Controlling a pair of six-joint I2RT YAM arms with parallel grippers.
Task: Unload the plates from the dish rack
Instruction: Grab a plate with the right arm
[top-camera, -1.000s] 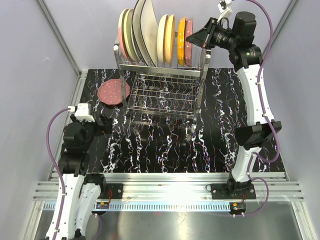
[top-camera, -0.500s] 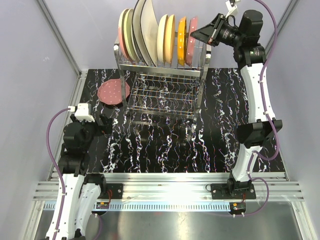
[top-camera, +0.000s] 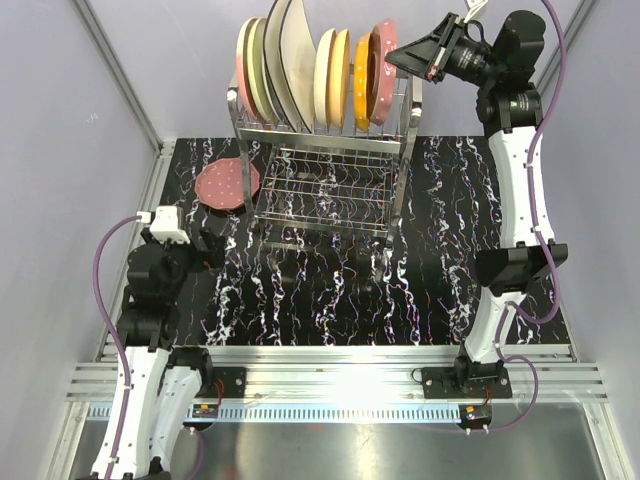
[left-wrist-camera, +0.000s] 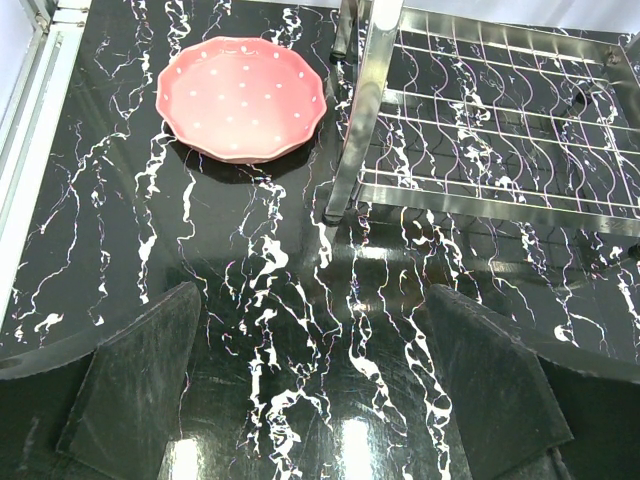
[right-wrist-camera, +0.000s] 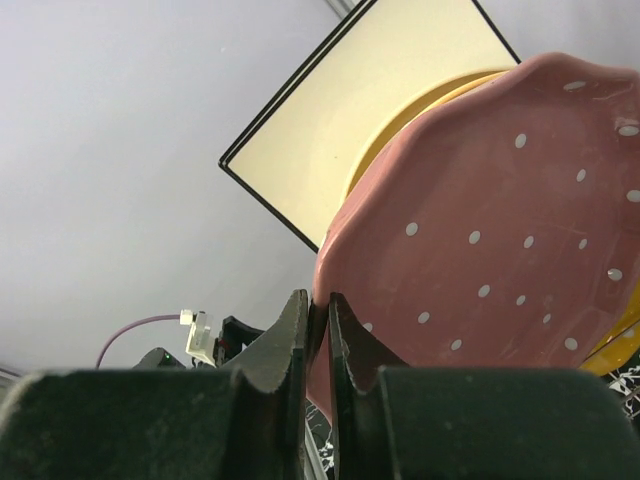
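Note:
The chrome dish rack (top-camera: 330, 185) stands at the back of the table with several plates upright in its top tier. My right gripper (top-camera: 395, 57) is shut on the rim of the rightmost speckled maroon-pink plate (top-camera: 382, 72) and holds it lifted above the rack's right end. In the right wrist view the plate (right-wrist-camera: 490, 250) sits pinched between my fingers (right-wrist-camera: 318, 320), with the orange plate (right-wrist-camera: 425, 115) and the cream square plate (right-wrist-camera: 360, 110) behind it. Another speckled pink plate (top-camera: 227, 184) lies flat left of the rack, also seen in the left wrist view (left-wrist-camera: 242, 98). My left gripper (left-wrist-camera: 320, 400) is open and empty, well above the table.
The rack's lower tier (left-wrist-camera: 500, 130) is bare wire, and its front left post (left-wrist-camera: 358, 110) stands close to the flat plate. The table's left metal rail (left-wrist-camera: 30, 110) runs beside the left arm. Grey walls enclose the back and sides.
My right gripper has risen and moved right with the speckled maroon-pink plate, lifting it up out of its slot. The left arm has not moved.

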